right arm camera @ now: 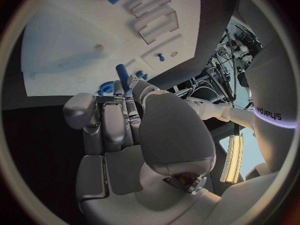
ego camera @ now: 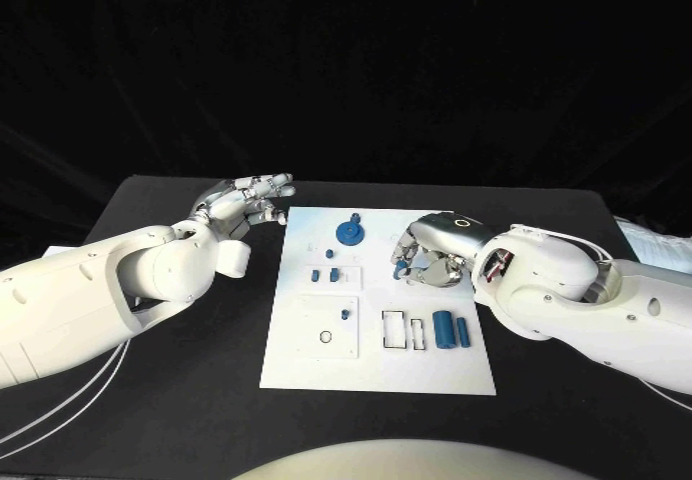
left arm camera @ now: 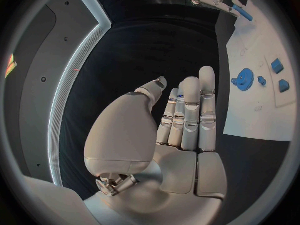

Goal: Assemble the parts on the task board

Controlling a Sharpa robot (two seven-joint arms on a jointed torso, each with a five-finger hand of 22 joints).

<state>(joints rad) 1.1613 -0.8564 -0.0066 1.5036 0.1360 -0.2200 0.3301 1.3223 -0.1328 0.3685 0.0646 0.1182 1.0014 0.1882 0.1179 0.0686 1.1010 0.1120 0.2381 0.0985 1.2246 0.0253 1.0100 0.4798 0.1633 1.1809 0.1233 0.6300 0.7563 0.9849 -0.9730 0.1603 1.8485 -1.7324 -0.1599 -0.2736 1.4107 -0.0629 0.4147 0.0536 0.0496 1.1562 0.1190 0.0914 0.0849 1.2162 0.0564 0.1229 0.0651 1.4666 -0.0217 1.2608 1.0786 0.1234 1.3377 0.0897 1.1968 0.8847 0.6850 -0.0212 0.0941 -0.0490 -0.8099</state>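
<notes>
White task board (ego camera: 378, 370) lies on black table (ego camera: 173, 420)

Task board (ego camera: 378, 370): on the table (ego camera: 173, 420), between my two hands. My left hand (ego camera: 245, 208): off the board, just beside its far left corner. My right hand (ego camera: 430, 252): over the board's right half. Gear (ego camera: 351, 232): on the board, left of my right hand. Two cylinders (ego camera: 451, 330): on the board, nearer me than my right hand.

Word "sharpa" in dark letters on the robot's white body, right wrist view
</notes>
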